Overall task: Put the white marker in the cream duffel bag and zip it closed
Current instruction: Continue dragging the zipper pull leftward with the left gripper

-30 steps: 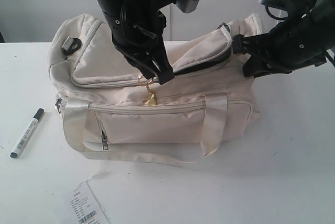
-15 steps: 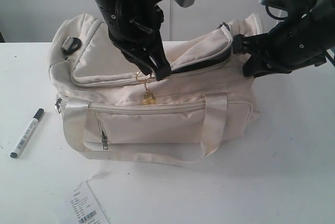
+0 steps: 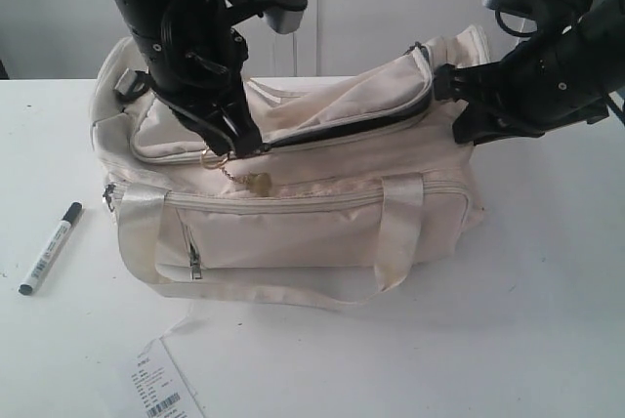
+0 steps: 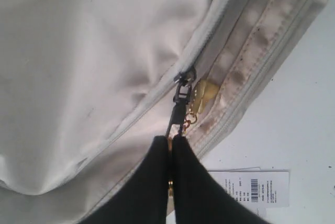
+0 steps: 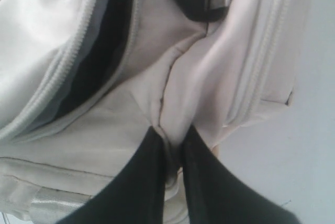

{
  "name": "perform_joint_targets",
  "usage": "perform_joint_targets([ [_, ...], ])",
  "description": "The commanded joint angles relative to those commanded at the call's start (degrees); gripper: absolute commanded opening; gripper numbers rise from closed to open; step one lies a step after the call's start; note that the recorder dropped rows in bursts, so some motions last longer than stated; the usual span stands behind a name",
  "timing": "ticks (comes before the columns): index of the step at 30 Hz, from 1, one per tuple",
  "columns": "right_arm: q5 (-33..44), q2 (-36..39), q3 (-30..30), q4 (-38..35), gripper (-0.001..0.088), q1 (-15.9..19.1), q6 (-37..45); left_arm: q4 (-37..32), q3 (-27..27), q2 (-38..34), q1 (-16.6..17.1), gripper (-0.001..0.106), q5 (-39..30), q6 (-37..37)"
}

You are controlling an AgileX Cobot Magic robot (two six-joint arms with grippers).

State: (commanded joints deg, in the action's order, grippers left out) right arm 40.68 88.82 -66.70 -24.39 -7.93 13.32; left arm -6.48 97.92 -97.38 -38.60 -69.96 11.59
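The marker (image 3: 51,247) lies outside the bag (image 3: 293,223) near the surface's (image 3: 547,291) left edge, cap slanting toward the bag. The nearer left pincer (image 4: 170,140) is clenched on the zipper pull (image 4: 180,101); the right pincer (image 5: 170,148) pinches the bag's end fabric.

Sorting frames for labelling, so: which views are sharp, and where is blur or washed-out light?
Exterior view: sharp, evenly lit, soft shadow under the bag. Left wrist view: zip pull fairly crisp, left hand blurred, table washed out. Right wrist view: soft throughout, right hand a dark blur.
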Motion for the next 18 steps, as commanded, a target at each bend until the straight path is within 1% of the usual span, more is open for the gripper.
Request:
perform_joint_targets([
  [4,0.01,0.0,0.0,0.13,0.0,0.0,0.0,0.0,-1.57,0.95,0.76,0.0,0.0,0.27],
  [18,0.23,0.0,0.0,0.24,0.0,0.0,0.0,-0.83,-3.25,2.02,0.76,0.0,0.0,0.39],
])
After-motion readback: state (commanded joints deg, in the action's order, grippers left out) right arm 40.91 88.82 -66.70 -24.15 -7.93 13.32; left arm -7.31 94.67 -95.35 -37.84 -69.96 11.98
